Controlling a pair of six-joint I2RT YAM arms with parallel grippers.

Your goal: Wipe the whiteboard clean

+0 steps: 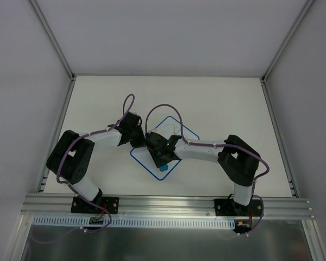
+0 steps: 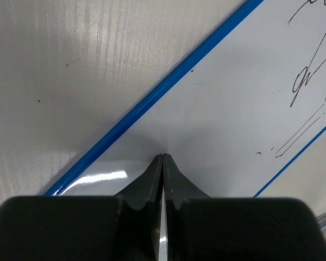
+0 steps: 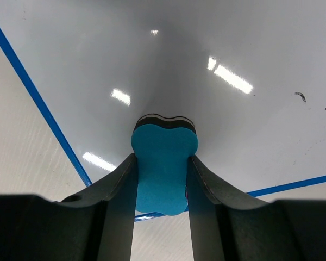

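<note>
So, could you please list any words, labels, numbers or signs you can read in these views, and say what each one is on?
No readable text in any view.
On the whiteboard: dark handwritten scribbles, loose strokes that are not legible as letters or numbers.
On the blue eraser: no print shows.
In the top view: everything is too small to read.

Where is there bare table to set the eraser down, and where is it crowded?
Bare table runs along the far edge beyond the whiteboard, and right of the board up to the side rail. The middle is crowded: the shut left tool and the right tool, gripping the blue eraser, meet over the board.
</note>
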